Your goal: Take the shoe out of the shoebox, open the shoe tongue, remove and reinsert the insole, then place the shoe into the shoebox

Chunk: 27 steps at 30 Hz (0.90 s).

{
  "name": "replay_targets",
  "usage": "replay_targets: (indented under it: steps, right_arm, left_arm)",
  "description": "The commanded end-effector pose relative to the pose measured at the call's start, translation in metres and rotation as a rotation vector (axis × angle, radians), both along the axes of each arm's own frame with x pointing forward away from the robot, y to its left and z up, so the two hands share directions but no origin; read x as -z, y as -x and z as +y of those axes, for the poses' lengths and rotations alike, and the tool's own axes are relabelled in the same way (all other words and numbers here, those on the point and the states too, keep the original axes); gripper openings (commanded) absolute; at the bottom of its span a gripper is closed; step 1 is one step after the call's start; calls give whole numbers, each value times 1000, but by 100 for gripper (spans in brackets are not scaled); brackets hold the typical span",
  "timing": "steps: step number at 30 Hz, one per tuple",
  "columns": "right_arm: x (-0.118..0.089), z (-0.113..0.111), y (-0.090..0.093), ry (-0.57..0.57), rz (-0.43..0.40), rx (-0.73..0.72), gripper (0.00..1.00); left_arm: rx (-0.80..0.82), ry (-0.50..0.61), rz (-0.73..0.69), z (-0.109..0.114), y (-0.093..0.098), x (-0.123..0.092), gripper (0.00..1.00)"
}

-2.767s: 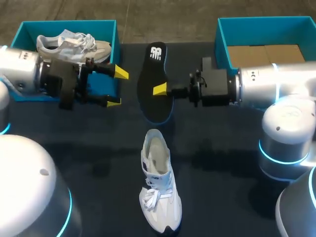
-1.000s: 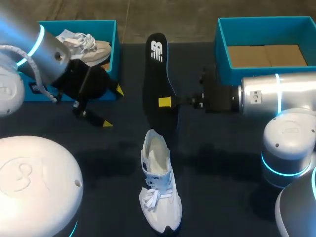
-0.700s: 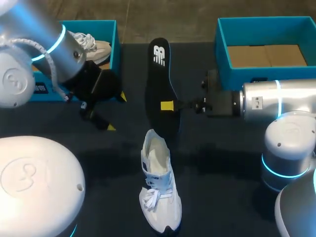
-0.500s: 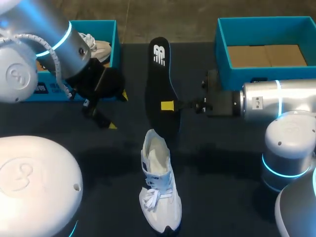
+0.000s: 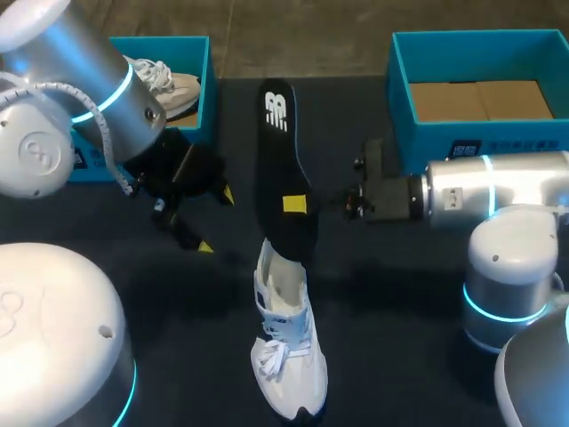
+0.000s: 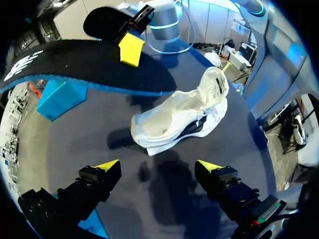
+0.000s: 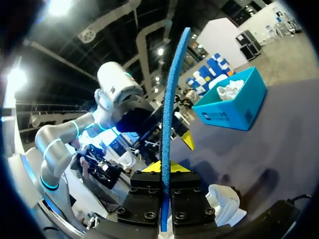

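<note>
**Insole held over the shoe's opening**

The right gripper is clamped on the black insole, both yellow tips pinching it near its middle. The insole is raised off the table, and its near end overlaps the opening of the white shoe. The shoe stands upright on the table, out of both boxes. The left gripper hangs beside the insole with its fingers spread wide and nothing between them. Another shoe lies in the left shoebox.
</note>
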State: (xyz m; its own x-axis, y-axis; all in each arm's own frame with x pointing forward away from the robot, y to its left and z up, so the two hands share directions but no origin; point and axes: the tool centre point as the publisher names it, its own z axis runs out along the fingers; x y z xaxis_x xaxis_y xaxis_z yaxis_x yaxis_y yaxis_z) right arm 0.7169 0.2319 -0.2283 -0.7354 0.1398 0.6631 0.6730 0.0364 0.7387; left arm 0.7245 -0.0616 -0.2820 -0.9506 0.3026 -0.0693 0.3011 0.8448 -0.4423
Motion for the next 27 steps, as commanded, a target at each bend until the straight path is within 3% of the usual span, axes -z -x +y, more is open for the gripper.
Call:
replay_targets:
  steps: [1,9,19,27]
  right_arm:
    - [17,18,-8,-46,-13,-27,0]
    - [26,27,-11,-73,-37,-45,0]
    - [26,27,-11,-73,-37,-45,0]
    - [42,30,-17,-137,-62,-56,0]
  left_arm:
    - [32,27,33,-1,-6,12,100]
    - [79,9,74,-3,-2,28,100]
    - [79,9,74,-3,-2,28,100]
    - [43,19,122,0,-1,50,100]
